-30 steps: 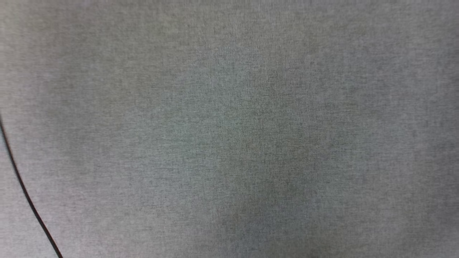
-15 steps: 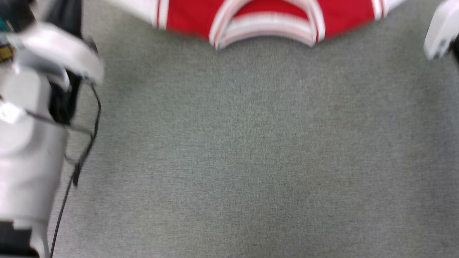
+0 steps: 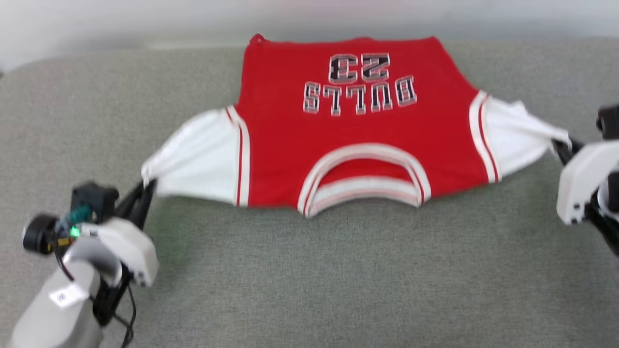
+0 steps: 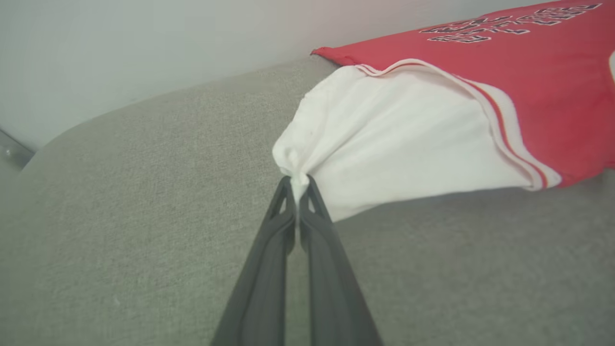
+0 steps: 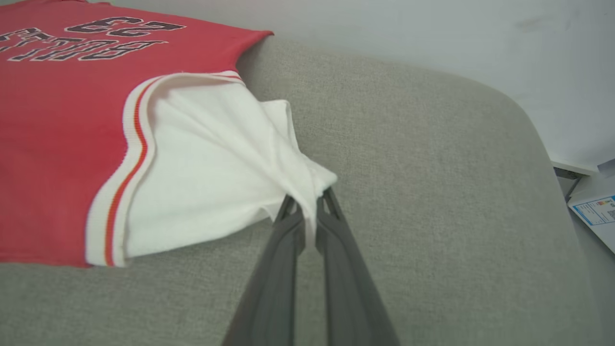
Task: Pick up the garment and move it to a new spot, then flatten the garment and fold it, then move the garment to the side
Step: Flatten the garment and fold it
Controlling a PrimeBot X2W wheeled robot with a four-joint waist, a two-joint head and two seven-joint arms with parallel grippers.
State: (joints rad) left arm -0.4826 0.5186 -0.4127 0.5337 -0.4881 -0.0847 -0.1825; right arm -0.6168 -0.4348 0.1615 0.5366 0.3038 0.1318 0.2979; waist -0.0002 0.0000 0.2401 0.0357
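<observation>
Pinches one white sleeve tip in the clenched left pincer (image 4: 298, 185) at near left, the other in the clenched right pincer (image 5: 310, 199) at right, both reaching low and wide apart. Holds the garment (image 3: 348, 130) stretched between, lettering up, collar nearest, hem at the far edge of a grey fabric tabletop (image 3: 338, 270), below a pale wall (image 3: 145, 19).

garment (image 3: 358, 130): one
white sleeves (image 3: 198, 154): two, at 9 and 3 o'clock
grippers: two, left gripper (image 3: 146, 186) and right gripper (image 3: 557, 144)
grey surface (image 3: 309, 270): one
</observation>
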